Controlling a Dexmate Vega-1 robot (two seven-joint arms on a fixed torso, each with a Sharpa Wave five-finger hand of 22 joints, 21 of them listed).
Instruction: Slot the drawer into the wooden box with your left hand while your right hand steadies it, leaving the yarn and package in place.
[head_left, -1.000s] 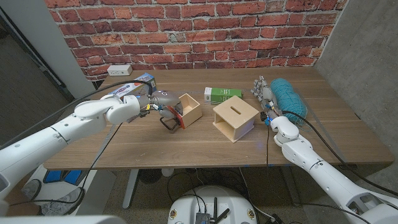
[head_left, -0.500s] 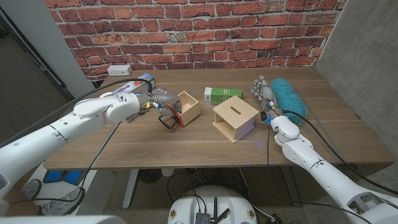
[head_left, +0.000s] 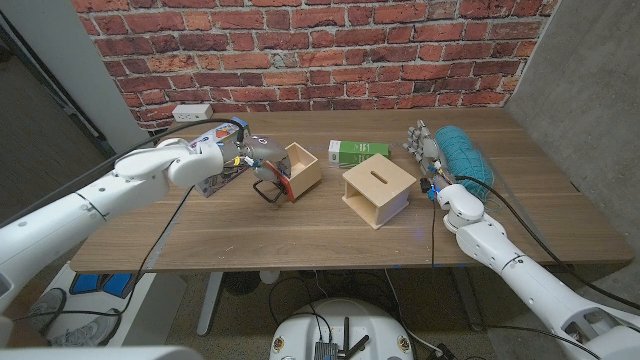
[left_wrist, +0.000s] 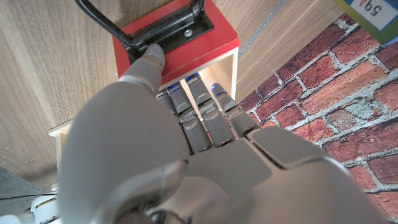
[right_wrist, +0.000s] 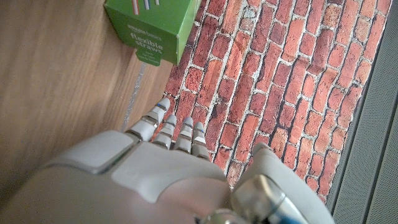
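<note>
Left hand (head_left: 252, 158) up against the drawer (head_left: 300, 171) on the left half of the table (head_left: 300, 235); fingers (left_wrist: 198, 106) reaching down into the open top, thumb pressed on the red front panel (left_wrist: 186, 46) right next to the black handle (left_wrist: 134, 34), so gripping the drawer's front wall; drawer sitting well apart from the wooden box (head_left: 378, 190), not slotted in. Wooden box near the table's middle, slot on top, open side facing diagonally to the front left. Right hand (head_left: 428, 150) parked beside the teal yarn (head_left: 462, 155) at the right, clear of the box, fingers pointing toward the brick wall (head_left: 320, 50) and held straight and loose, nothing in them. Green package (head_left: 357, 151) lying behind the box near the wall; same package (right_wrist: 155, 25) seen past the right fingertips. White power strip (head_left: 192, 112) at the back left edge; colourful box (head_left: 218, 150) partly hidden behind the left wrist.
</note>
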